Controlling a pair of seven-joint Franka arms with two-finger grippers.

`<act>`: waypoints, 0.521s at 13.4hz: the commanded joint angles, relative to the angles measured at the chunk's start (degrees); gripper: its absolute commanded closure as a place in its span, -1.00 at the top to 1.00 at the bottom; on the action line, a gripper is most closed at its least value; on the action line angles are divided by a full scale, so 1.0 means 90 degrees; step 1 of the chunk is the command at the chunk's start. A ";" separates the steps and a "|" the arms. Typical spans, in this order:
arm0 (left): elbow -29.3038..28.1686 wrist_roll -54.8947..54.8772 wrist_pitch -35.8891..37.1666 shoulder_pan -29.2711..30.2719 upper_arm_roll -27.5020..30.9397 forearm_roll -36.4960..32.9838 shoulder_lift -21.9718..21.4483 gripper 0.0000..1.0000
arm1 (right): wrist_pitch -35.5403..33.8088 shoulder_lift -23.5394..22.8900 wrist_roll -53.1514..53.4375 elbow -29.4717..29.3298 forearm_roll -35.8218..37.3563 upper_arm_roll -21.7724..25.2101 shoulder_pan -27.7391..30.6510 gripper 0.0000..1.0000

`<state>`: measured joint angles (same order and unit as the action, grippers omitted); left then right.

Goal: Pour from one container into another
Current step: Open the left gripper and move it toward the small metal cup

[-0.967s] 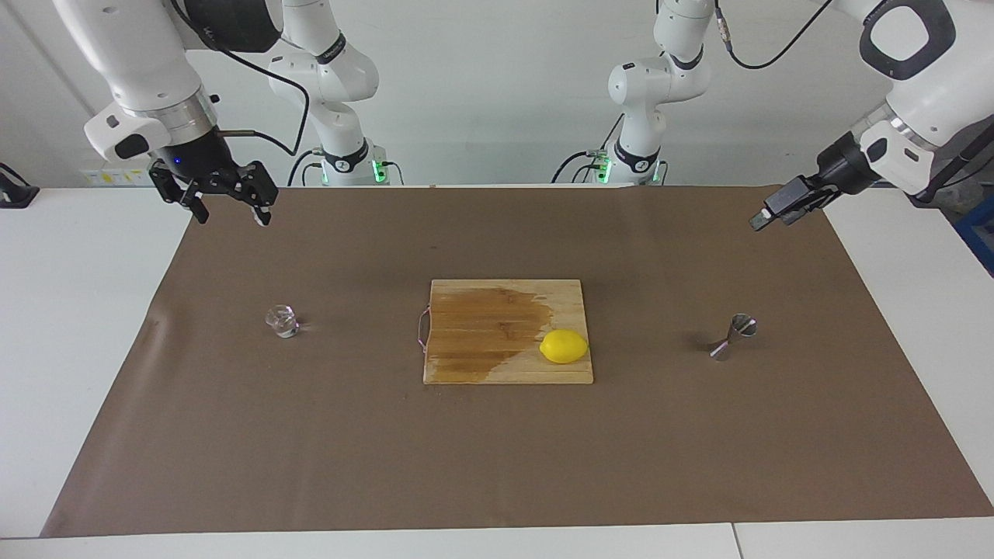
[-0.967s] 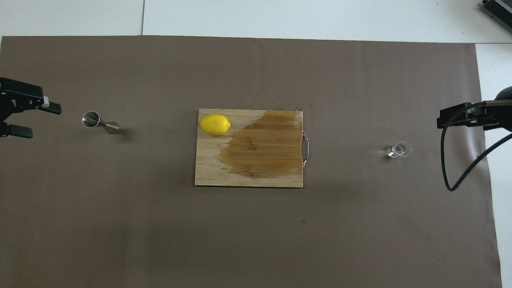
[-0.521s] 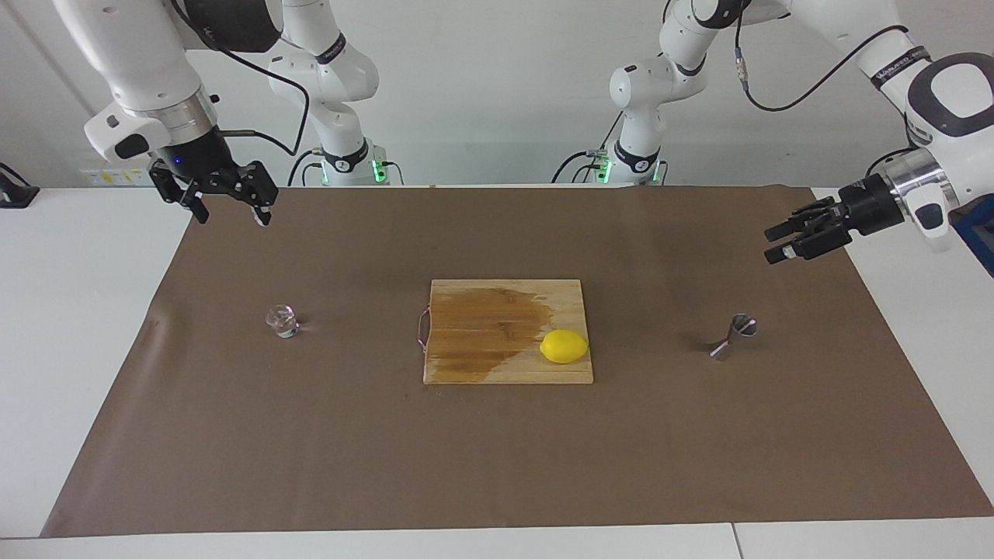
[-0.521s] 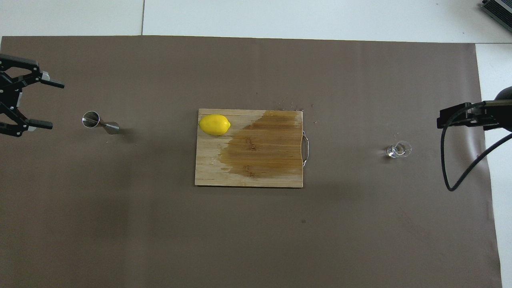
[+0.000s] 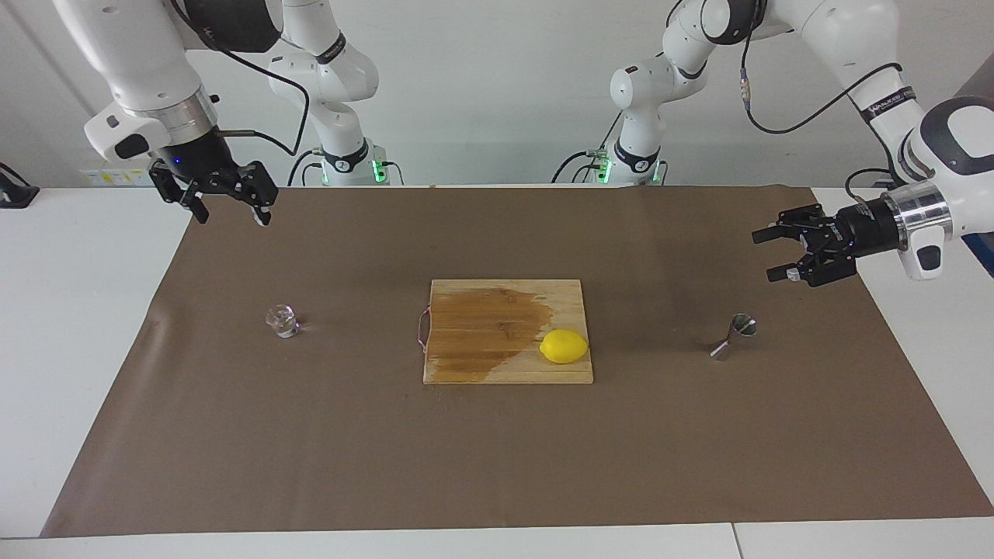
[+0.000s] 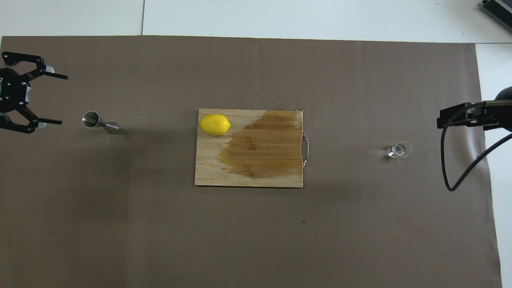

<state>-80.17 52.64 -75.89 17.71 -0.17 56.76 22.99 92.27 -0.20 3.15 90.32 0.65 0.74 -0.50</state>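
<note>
The small clear glass cup stands on the brown mat toward the right arm's end of the table. The steel hourglass jigger stands on the mat toward the left arm's end. My left gripper hangs open over the mat's edge beside the jigger, above it and apart from it, its fingers pointing toward the table's middle. My right gripper waits open and raised over the mat's edge, well clear of the cup.
A wooden cutting board with a dark wet patch lies in the middle of the mat, a metal handle on its cup side. A yellow lemon sits on the board's corner nearest the jigger.
The left gripper has swung down and in toward the jigger and rolled, so its spread fingers now show wide. The right arm, the cup and the jigger have not moved.
</note>
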 commanded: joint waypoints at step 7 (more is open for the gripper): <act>-0.0163 0.0147 0.0142 0.0552 -0.0059 0.0890 0.0893 1.00 | 0.0051 0.0169 -0.0066 0.0199 -0.0160 0.0005 0.0046 1.00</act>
<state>-80.53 52.71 -74.71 21.54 -0.23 63.08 31.04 92.27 -0.20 3.15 90.32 0.65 0.74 -0.50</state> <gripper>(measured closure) 0.000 0.000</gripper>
